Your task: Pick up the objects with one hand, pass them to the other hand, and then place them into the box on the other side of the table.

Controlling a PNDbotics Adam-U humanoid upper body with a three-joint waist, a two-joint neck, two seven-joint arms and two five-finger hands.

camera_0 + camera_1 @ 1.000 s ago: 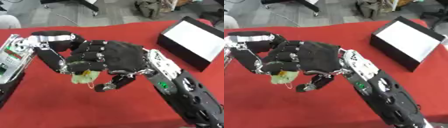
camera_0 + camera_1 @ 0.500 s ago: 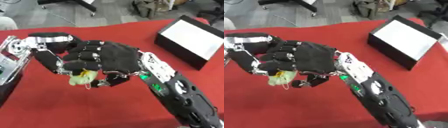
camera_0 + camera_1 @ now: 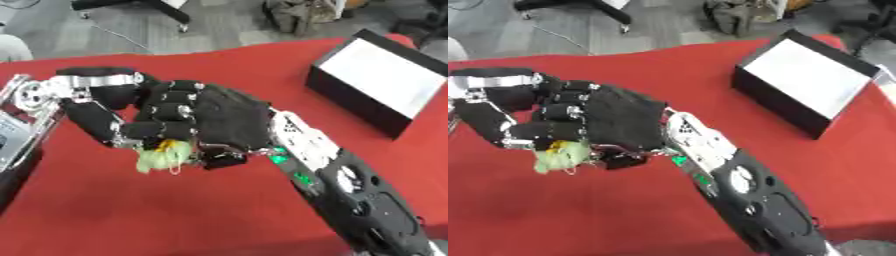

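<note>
A small pale green object (image 3: 163, 156) with an orange spot hangs over the red table (image 3: 131, 215) at the left. My right hand (image 3: 229, 119), in a black glove, reaches in from the lower right. Its fingers (image 3: 166, 112) are curled over the object, and its thumb sits just right of it. My left hand (image 3: 94, 107) comes in from the left edge, curled against the object from the other side. The two hands are pressed together and hide the object's top. The black box (image 3: 350, 106) with a white inside stands at the far right.
The table's far edge runs across the top, with grey floor, a chair base (image 3: 131, 6) and a bag (image 3: 302, 12) beyond it. My right forearm (image 3: 350, 195) crosses the lower right of the table.
The joined hands and the green object have drifted slightly left and a little lower. My right thumb has closed in on the object and the box has not moved.
</note>
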